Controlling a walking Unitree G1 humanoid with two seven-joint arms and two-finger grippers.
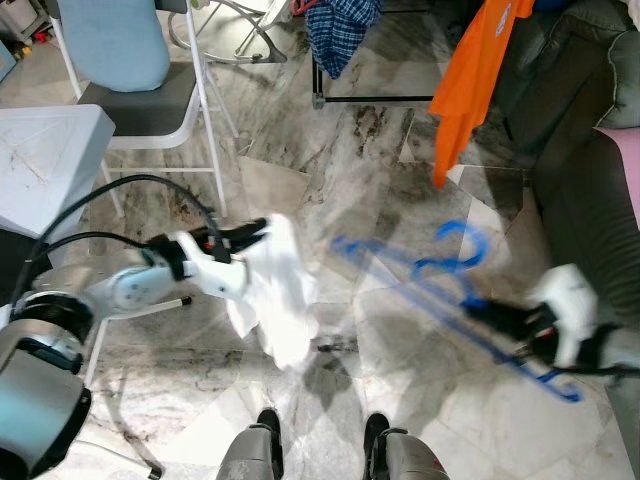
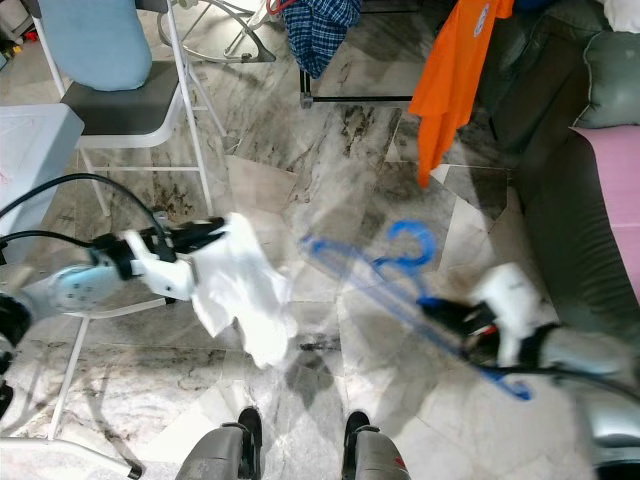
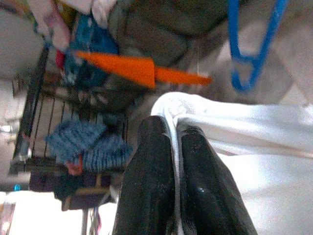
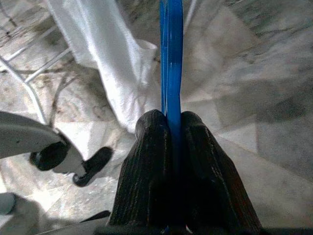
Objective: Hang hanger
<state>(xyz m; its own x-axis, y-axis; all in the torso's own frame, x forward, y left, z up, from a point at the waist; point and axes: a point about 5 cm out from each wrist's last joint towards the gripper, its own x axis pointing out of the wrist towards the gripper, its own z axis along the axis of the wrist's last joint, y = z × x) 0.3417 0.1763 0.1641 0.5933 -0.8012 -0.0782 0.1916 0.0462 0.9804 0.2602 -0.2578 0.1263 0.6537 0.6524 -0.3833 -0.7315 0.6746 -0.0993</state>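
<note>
Early days on this one: the blue hanger [image 1: 440, 290] is in hand but nothing is hung. The right hand [image 1: 500, 322], at the right middle of the left eye frame, has its two fingers [image 4: 151, 181] pressed together on the hanger's shoulder near the hook, the blue strip running straight up between them in the right wrist view. The hanger floats above the marble floor [image 1: 400, 420], centre-right, blurred as if in motion. Its long axis runs diagonally, from upper left near the frame's centre down to the lower right past the hand, and the hook curls toward the upper right. Over at centre-left, the left hand [image 1: 245, 236] is pinching a fold of white cloth [image 1: 275, 290], which droops below it, well apart from the hanger. My read: the cloth is not on the hanger, and the drying rack [image 1: 340, 70] with clothes sits at the top of the frame, so dressing and hanging both remain.
</note>
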